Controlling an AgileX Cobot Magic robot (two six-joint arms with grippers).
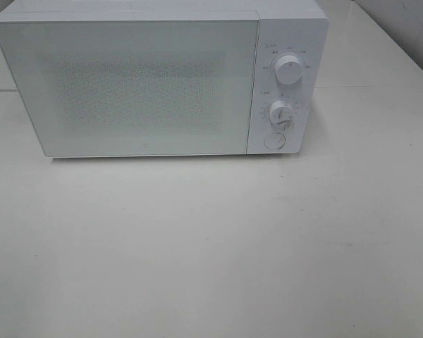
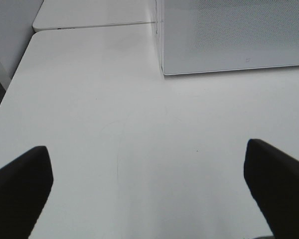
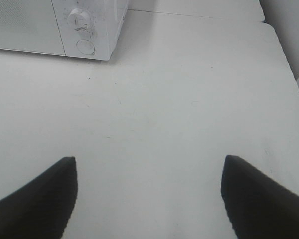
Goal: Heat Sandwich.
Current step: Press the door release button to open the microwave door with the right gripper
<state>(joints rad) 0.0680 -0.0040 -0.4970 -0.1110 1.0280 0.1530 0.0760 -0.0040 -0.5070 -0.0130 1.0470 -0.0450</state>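
Observation:
The sandwich is out of view in every frame. A white microwave stands at the back of the white table with its door shut; the door's frosted panel hides the inside. Its two knobs and round button sit on the right panel. My left gripper hovers open over bare table, in front of the microwave's left corner. Over bare table in front of the microwave's knob side, my right gripper is open too. Neither gripper shows in the exterior high view.
A seam joins two tabletops behind the microwave's front line. A plain grey wall rises at the back right. The table's left edge drops off beside the left gripper, the right edge beside the right one.

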